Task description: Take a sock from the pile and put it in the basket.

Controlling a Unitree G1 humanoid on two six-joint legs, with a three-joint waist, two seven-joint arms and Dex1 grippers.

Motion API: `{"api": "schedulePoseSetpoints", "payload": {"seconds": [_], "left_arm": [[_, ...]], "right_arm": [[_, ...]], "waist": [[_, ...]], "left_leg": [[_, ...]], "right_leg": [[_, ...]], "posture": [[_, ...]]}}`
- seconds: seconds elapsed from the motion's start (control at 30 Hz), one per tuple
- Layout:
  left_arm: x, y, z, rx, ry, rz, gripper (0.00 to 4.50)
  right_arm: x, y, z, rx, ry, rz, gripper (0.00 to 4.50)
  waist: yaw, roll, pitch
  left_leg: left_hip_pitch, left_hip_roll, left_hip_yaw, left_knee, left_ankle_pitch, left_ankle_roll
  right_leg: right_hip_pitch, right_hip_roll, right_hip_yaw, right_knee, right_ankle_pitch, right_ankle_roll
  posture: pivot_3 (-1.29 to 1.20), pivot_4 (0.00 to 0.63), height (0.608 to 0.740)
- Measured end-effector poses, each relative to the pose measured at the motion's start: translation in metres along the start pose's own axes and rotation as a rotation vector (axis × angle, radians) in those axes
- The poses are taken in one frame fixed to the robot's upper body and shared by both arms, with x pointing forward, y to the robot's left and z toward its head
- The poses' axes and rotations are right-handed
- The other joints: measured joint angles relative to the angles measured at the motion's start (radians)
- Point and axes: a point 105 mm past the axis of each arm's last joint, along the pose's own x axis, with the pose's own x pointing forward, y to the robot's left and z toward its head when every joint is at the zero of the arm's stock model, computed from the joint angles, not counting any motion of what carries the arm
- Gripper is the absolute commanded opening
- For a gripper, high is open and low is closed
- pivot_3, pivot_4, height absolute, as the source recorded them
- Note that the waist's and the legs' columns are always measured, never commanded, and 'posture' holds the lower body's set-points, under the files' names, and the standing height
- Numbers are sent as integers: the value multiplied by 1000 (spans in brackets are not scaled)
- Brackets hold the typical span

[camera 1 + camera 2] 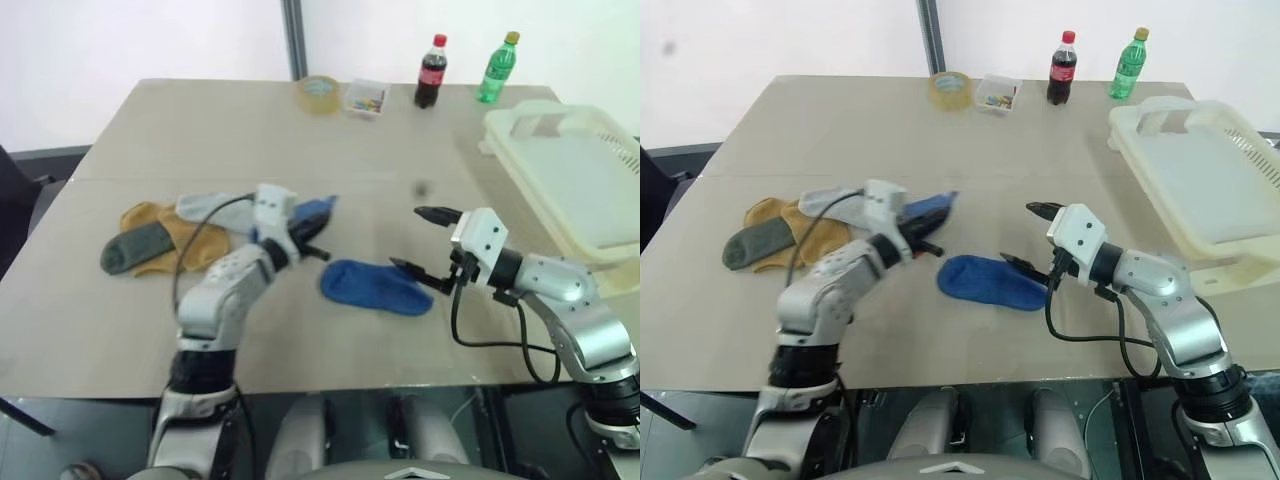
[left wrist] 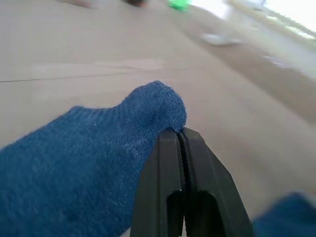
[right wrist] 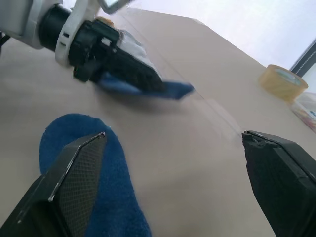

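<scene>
Holding a royal blue sock pinched between shut black fingers, your left gripper sits at centre-left of the head view, just right of the pile, whose mustard, grey-green and pale grey socks lie at mid-left on the table. In the left wrist view you see the two fingers pressed together with the knit bunched against their tips, so I judge the grip to be on an edge of the sock, not deep on it. A second blue sock lies flat at centre frame, between your two grippers, its long axis running left to right. Your right gripper stands wide apart and empty at centre-right, one finger hovering over that flat sock's right end. The relation that matters now: the basket lies at the far right edge of the frame, well apart from your left gripper and past the right arm. The right arm is clearly the nearer one to it. The held sock's loose end trails left, back toward the pile, but a hand-over across the centre looks the shorter route.
</scene>
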Motion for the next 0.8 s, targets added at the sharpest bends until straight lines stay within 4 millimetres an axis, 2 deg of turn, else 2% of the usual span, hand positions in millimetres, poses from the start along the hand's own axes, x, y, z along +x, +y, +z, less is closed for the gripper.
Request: {"api": "schedulePoseSetpoints", "payload": {"seconds": [0.07,0.17,0.23,0.3,0.4,0.5,0.63,0.77,0.8], "left_arm": [[24,-24,-5,-7,38,-112,40],[47,-57,-7,37,70,-246,799],[49,-58,-8,75,81,-250,1808],[44,-41,-8,129,95,-191,2687],[29,-6,0,187,99,-80,2687],[17,17,5,207,105,-11,2687],[15,28,-6,192,161,5,2687],[26,26,-27,175,246,-30,2687],[29,24,-26,183,247,-41,2708]], "right_arm": [[-5,-2,-3,6,19,-39,4500],[-10,-5,-8,35,64,-95,4500],[-14,-13,-13,61,103,-149,4500],[-18,-20,-18,92,142,-190,4500],[-16,-35,-30,130,210,-232,4500],[-8,-45,-46,157,270,-242,4500],[0,-53,-72,220,345,-251,4500],[-1,-64,-94,275,436,-263,4500],[-1,-65,-99,282,452,-263,4254]], "waist": [[-1,0,0],[-4,0,0],[-18,0,0],[-30,1,0],[-31,1,0],[-27,1,0],[-17,1,1],[-3,1,1],[-2,1,1]], "left_leg": [[0,0,0,0,0,0],[0,1,0,0,0,0],[0,1,1,0,0,0],[1,3,0,-1,0,0],[2,4,-1,-1,0,0],[1,3,0,-1,0,0],[-1,2,0,-1,0,0],[-2,1,1,0,0,0],[-2,1,1,0,0,0]], "right_leg": [[0,2,0,0,0,0],[-1,3,1,0,0,0],[-1,5,3,0,0,0],[-2,6,3,1,0,-1],[-2,7,2,2,0,-1],[-2,6,2,1,-1,-2],[-2,3,2,-1,0,0],[-2,3,2,-2,0,0],[-2,3,2,-2,0,0]], "posture": [[0,150,740],[0,150,740],[0,150,740],[0,150,740],[0,150,740],[0,150,740],[0,150,740],[0,150,740],[0,150,740]]}}
